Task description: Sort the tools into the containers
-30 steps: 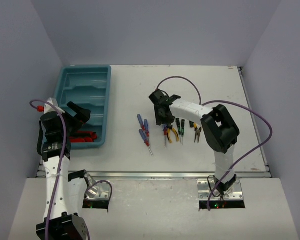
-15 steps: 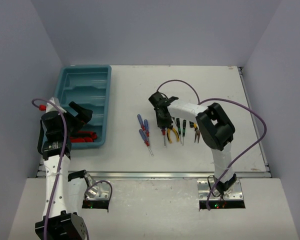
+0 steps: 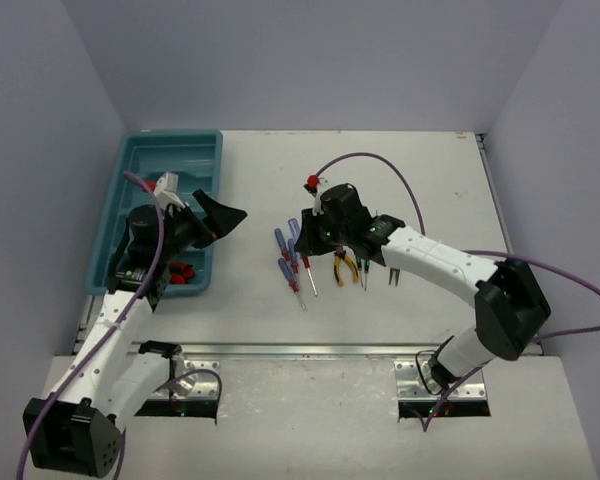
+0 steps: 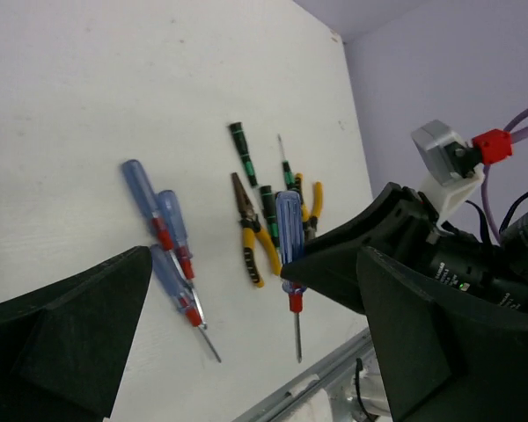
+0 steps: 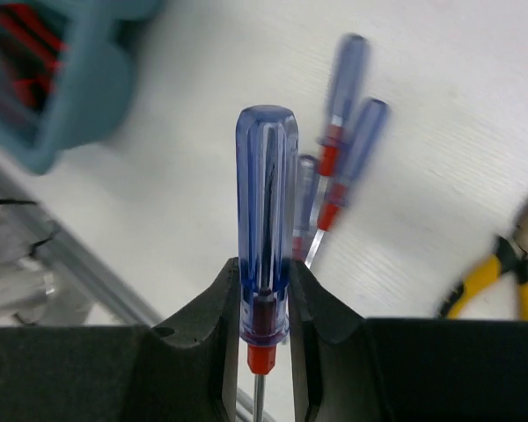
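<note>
My right gripper (image 3: 314, 236) is shut on a blue-handled screwdriver (image 5: 266, 220) with a red collar, held off the table with its shaft pointing at the near edge. It also shows in the left wrist view (image 4: 288, 230). Three more blue screwdrivers (image 3: 286, 256) lie just left of it. Yellow-handled pliers (image 3: 345, 266) and green-and-black screwdrivers (image 4: 242, 151) lie to its right. My left gripper (image 3: 223, 214) is open and empty, over the right rim of the teal tray (image 3: 170, 140). Red-handled tools (image 3: 183, 272) lie in the tray's near compartment.
A second pair of pliers (image 3: 391, 268) lies right of the green screwdrivers. The table's metal near edge (image 3: 310, 350) runs below the tools. Purple cables loop over both arms. Grey walls close in the left, back and right.
My right gripper has lifted a blue screwdriver out of the group and shifted slightly left. My left gripper has swung from the tray's middle up and right to its right rim.
</note>
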